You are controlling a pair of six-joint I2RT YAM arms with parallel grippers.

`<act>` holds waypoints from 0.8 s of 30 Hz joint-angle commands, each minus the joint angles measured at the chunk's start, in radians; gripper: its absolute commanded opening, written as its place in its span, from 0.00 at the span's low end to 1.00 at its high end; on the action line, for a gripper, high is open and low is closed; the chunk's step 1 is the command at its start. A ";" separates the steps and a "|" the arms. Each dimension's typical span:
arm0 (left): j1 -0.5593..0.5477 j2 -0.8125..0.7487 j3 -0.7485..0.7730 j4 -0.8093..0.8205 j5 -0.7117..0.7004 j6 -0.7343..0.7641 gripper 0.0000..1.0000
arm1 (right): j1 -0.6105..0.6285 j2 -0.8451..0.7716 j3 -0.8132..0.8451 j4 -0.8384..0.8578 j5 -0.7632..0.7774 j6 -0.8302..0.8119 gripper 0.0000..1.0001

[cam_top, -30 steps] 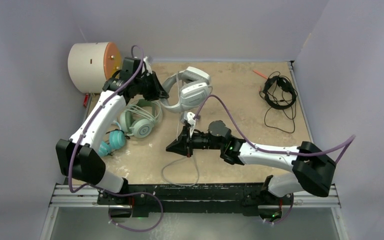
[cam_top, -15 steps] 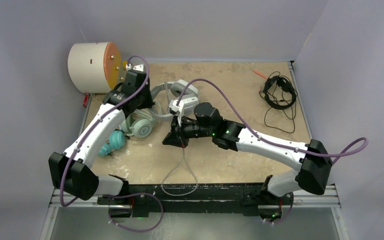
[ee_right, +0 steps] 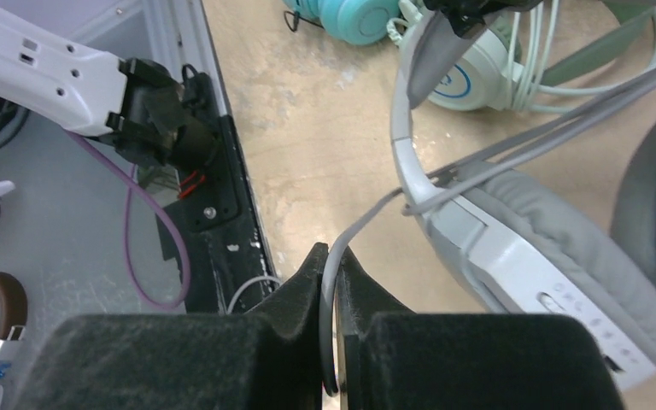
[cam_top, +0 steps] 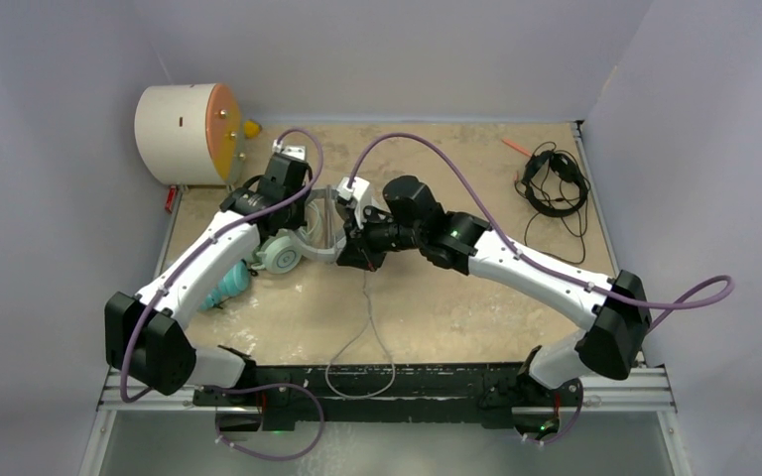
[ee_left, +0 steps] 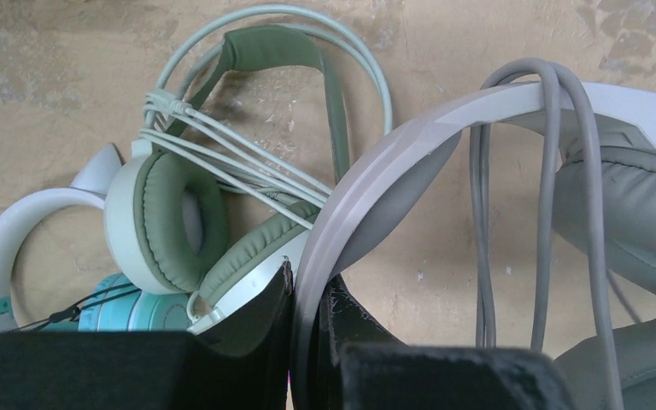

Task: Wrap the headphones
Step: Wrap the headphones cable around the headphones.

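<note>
Matt plastic white-and-grey headset [ee_left: 393, 166]

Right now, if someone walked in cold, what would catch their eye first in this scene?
Both arms meet mid-table over the white-and-grey headset: the left gripper is clamped on its headband while the right gripper pinches its grey cable, which trails toward the near edge. After that, the cream drum with an orange face in the far left corner stands out.
</note>
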 commanded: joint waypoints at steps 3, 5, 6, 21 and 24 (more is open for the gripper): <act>-0.008 0.027 0.010 0.036 0.066 0.063 0.00 | -0.030 -0.038 0.104 -0.091 0.045 -0.120 0.07; -0.015 0.034 0.012 0.028 0.073 0.072 0.00 | -0.032 -0.028 0.136 -0.132 0.100 -0.160 0.07; -0.017 0.037 0.014 0.022 0.075 0.075 0.00 | -0.030 -0.024 0.147 -0.156 0.132 -0.181 0.07; -0.042 0.020 -0.015 0.008 0.116 0.102 0.00 | -0.056 -0.019 0.140 -0.087 0.448 -0.216 0.18; -0.043 0.010 -0.019 0.004 0.124 0.092 0.00 | -0.061 -0.029 0.132 -0.104 0.398 -0.209 0.19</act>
